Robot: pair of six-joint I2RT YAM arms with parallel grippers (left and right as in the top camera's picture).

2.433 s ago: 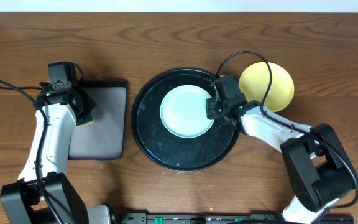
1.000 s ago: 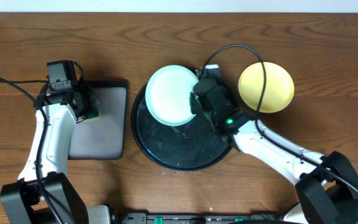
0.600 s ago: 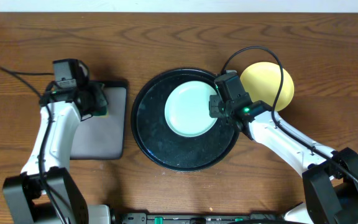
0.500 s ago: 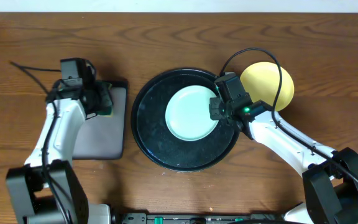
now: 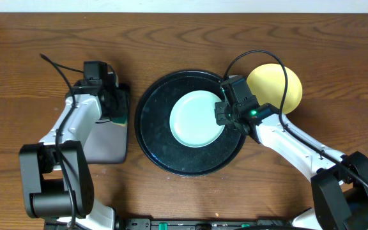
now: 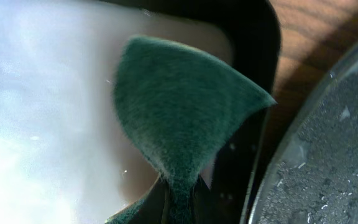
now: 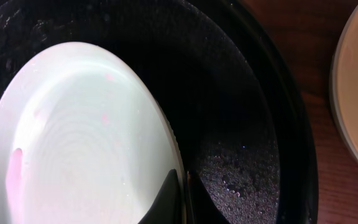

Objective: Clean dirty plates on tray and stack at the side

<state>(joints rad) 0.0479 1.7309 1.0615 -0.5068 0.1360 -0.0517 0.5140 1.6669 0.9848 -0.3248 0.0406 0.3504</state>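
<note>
A pale mint plate (image 5: 197, 119) sits in the middle of the round black tray (image 5: 151, 145). My right gripper (image 5: 221, 114) is shut on its right rim. In the right wrist view the plate (image 7: 79, 137) carries faint pink smears, and the right gripper (image 7: 183, 200) pinches its edge above the wet tray (image 7: 247, 130). A yellow plate (image 5: 275, 88) lies on the table right of the tray. My left gripper (image 5: 115, 106) is shut on a green sponge (image 6: 179, 118) over the right edge of the small rectangular tray (image 5: 104, 145).
The rectangular tray (image 6: 42, 93) shines wet in the left wrist view, with the round tray's rim (image 6: 328, 155) close on its right. A black cable (image 5: 254, 61) loops above the right arm. Bare wooden table (image 5: 171, 38) surrounds both trays.
A second ago the right gripper held the mint plate raised at the tray's back left; now it is back at the tray's middle. My left gripper has carried the sponge rightward.
</note>
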